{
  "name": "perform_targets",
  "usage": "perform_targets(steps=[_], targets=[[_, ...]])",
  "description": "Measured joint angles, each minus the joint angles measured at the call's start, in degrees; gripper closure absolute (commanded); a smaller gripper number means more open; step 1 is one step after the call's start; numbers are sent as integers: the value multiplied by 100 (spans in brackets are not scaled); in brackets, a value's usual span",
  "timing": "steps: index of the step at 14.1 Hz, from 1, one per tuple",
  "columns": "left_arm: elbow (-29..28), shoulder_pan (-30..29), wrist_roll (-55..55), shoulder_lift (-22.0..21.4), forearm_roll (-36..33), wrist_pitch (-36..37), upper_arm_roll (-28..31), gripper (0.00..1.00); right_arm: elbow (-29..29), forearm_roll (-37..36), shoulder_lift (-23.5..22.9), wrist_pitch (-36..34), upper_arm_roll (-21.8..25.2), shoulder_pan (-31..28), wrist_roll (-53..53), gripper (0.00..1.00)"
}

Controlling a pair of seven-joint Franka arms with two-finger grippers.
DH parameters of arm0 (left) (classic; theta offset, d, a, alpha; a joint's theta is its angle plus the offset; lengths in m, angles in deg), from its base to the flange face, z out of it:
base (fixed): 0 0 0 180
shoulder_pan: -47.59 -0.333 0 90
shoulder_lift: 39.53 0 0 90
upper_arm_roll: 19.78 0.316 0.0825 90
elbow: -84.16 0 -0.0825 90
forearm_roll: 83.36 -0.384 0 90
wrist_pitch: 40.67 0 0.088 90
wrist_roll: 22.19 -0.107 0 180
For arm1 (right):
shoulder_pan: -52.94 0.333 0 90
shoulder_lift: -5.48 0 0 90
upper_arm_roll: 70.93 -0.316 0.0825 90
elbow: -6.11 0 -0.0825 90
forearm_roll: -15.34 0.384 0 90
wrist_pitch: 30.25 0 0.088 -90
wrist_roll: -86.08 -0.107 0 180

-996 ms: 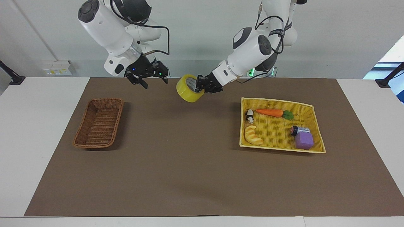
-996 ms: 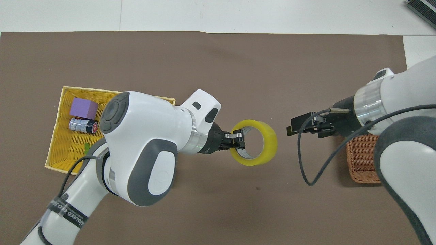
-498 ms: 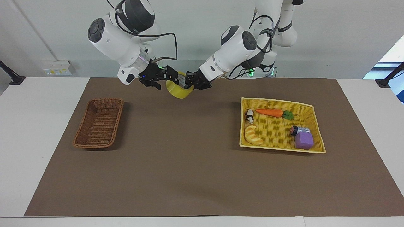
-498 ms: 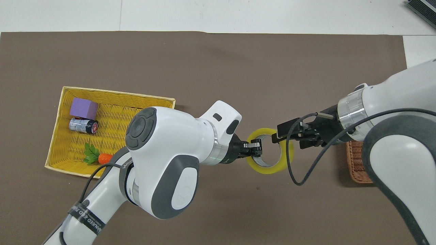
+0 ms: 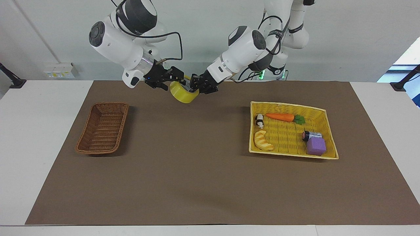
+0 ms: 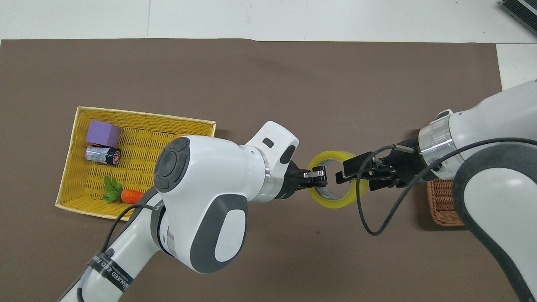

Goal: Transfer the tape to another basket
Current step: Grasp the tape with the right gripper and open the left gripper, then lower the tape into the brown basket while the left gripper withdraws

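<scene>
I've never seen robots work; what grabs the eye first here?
Two white arms meet in mid-air over the brown mat: the left gripper pinches a yellow tape roll, and the open right gripper reaches its other edge. A small brown basket waits toward the right arm's end.

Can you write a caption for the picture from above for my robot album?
Left hand holds the tape in the air while the open right hand reaches for it.
</scene>
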Motion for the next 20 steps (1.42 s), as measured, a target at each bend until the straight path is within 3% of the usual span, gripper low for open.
perform_targets(steps=[1, 2, 4, 5, 6, 7, 12, 15, 17, 20], targets=[[-1, 1, 2, 2, 0, -3, -1, 100, 1, 19, 1, 0, 1, -4, 16, 94], [-2, 6, 2, 17, 0, -3, -9, 100, -1, 53, 12, 0, -4, -3, 16, 100], [13, 18, 2, 34, 18, -12, -20, 96, 18, 65, 23, -6, -17, 0, -19, 100], [20, 22, 2, 32, 19, -12, -21, 55, 24, 67, 19, -6, -20, 4, -49, 100], [22, 23, 2, 30, 20, -12, -20, 4, 27, 67, 18, -6, -21, 5, -61, 100], [25, 22, 16, 27, 27, -27, -18, 0, 28, 67, 18, -6, -19, 4, -161, 100], [69, -73, 548, -142, 36, 48, 57, 0, -62, 65, -18, -8, 16, -14, -336, 100], [147, -416, 546, -256, 109, 652, 50, 0, -209, 118, -122, 57, -3, -66, -344, 100], [169, -852, 527, -283, 107, 1068, 79, 0, -248, -232, -186, 107, -6, -254, -290, 100], [161, -1854, -75, -299, 100, 1899, 184, 0, -245, -653, -197, 112, 99, -1044, 345, 100]])
